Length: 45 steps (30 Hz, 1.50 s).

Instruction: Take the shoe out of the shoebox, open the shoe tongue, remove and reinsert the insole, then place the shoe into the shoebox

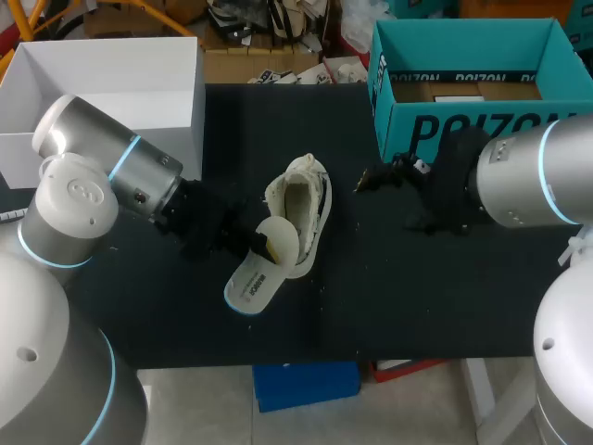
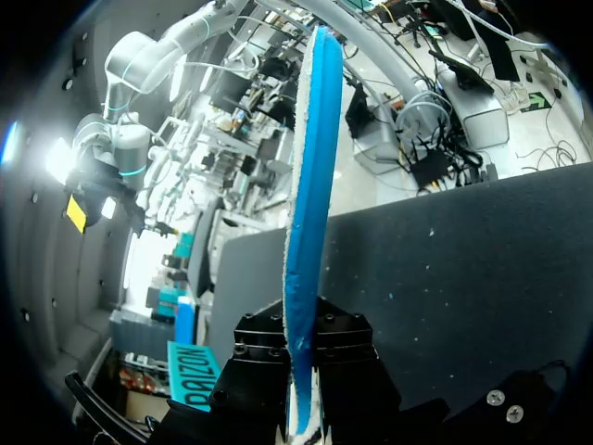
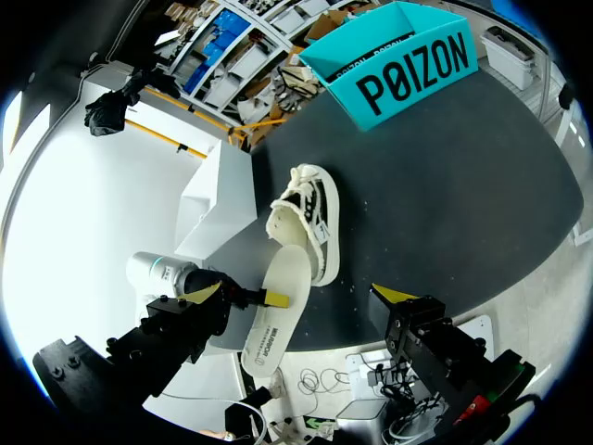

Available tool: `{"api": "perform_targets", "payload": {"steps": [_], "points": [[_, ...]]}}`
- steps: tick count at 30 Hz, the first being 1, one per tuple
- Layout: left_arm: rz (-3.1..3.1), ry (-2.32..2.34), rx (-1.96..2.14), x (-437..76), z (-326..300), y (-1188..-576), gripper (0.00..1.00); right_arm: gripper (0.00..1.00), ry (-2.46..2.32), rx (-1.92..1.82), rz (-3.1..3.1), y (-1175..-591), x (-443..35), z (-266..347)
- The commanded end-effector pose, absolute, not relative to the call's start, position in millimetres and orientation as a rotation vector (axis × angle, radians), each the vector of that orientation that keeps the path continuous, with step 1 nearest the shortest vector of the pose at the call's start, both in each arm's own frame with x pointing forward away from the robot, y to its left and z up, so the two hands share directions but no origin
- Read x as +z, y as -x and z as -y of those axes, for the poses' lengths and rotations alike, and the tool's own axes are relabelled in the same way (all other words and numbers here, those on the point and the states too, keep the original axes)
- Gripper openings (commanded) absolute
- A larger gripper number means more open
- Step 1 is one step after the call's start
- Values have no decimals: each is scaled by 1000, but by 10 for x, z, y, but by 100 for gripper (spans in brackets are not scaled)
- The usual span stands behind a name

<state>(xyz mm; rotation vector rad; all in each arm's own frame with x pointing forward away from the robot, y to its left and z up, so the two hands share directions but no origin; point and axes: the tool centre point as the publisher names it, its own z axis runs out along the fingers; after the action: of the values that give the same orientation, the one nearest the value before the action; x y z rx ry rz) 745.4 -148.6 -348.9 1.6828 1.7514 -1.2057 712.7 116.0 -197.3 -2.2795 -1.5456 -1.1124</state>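
Cream on its top face and blue underneath, one insole is the nearest thing, at 7 o'clock from the shoe. It carries a short line of dark print at its near end. The left gripper comes in from 9 o'clock and pinches the insole between both fingers. In the left wrist view the insole stands edge-on, a thin blue strip running straight out from between the black fingers. Its rounded far end overlaps the shoe's near end. Whether its printed end touches the table cannot be told.

One shoe, off-white with cream-white laces and dark side panels, lies out on the black table near the middle, its opening facing up and the tongue end pointing to 12 o'clock. It sits outside both boxes.

At 2 o'clock from the shoe hangs the right gripper, apart from it. Its own wrist view shows the two yellow fingertips spread wide with nothing between them.

Two boxes stand at the far edge. A teal shoebox is at 1 o'clock, with large dark lettering on its near wall and open at the top. A plain white box with no print is at 10 o'clock, also open.
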Motion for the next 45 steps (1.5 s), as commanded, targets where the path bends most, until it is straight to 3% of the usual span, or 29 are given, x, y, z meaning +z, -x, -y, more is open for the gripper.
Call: {"api": "perform_targets", "payload": {"steps": [1,45], "points": [[-1758,-1703,-1225,-3540,1578,-7529,0,100,2286,-1115,1545,-7118,-1979,-1179],[-1870,-1573,-1117,-3899,1965,-8478,0,100,2286,-1115,1545,-7118,-1979,-1179]]}}
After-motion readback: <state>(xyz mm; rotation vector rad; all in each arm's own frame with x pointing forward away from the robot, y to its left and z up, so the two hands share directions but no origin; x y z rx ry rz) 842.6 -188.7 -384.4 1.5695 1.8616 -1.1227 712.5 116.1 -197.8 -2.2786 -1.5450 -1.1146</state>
